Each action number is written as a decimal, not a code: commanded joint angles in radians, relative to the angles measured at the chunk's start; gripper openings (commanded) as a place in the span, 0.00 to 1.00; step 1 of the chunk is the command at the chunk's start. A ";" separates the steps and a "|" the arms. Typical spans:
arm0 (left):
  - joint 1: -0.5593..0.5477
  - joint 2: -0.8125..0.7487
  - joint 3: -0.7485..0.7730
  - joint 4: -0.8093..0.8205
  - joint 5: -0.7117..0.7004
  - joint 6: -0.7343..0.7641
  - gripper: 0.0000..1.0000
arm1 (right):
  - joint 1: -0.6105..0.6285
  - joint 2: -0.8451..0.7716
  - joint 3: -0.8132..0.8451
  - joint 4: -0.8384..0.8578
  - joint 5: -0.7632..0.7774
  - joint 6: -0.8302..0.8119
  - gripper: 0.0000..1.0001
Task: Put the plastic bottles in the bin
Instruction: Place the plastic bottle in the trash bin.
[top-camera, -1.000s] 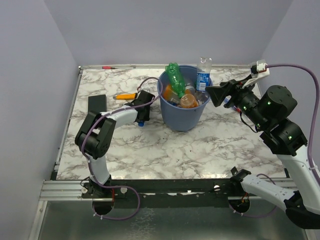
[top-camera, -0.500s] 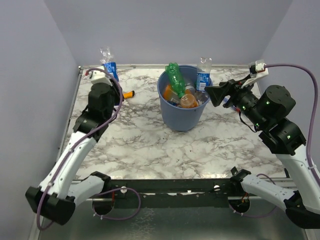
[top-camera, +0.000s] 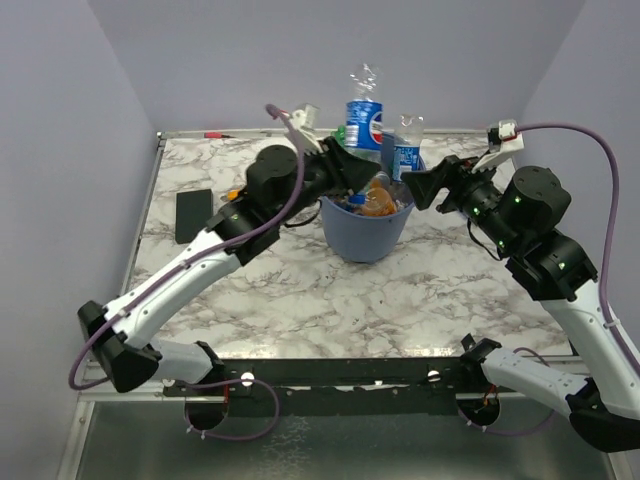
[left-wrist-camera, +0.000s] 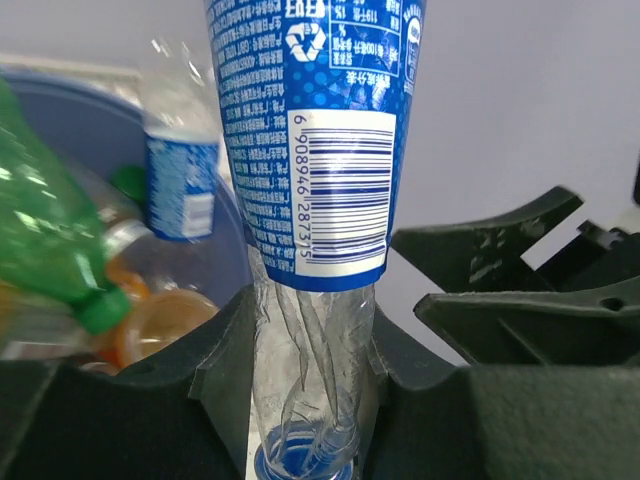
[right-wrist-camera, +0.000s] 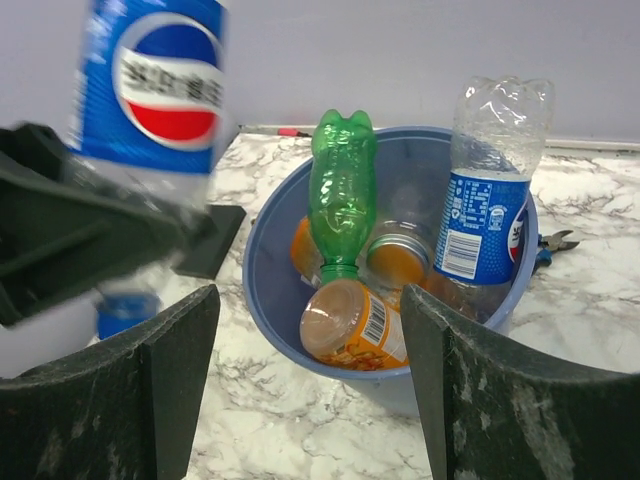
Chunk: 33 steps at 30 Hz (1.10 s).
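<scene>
My left gripper is shut on a clear plastic bottle with a blue label, gripping its neck with the cap end down. It holds the bottle above the blue bin. The neck sits between my jaws in the left wrist view. The bin holds a green bottle, orange bottles and a clear blue-labelled bottle. My right gripper is open and empty, just right of the bin's rim and facing it.
A flat black rectangle lies on the marble table at the left. A red pen lies along the back edge. Small pliers lie behind the bin on the right. Walls close in the left, back and right.
My left arm has swung from the back left corner to the bin, carrying the blue-labelled bottle. The right arm has barely moved.
</scene>
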 joint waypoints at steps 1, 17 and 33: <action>-0.096 0.103 0.061 0.073 -0.057 -0.127 0.00 | -0.002 -0.005 0.008 0.016 0.093 0.077 0.78; -0.210 0.196 -0.003 0.249 -0.240 -0.185 0.00 | -0.002 0.140 0.125 0.087 0.090 0.165 0.89; -0.234 0.098 -0.098 0.302 -0.188 -0.115 0.00 | -0.016 0.337 0.298 -0.011 -0.133 0.156 0.87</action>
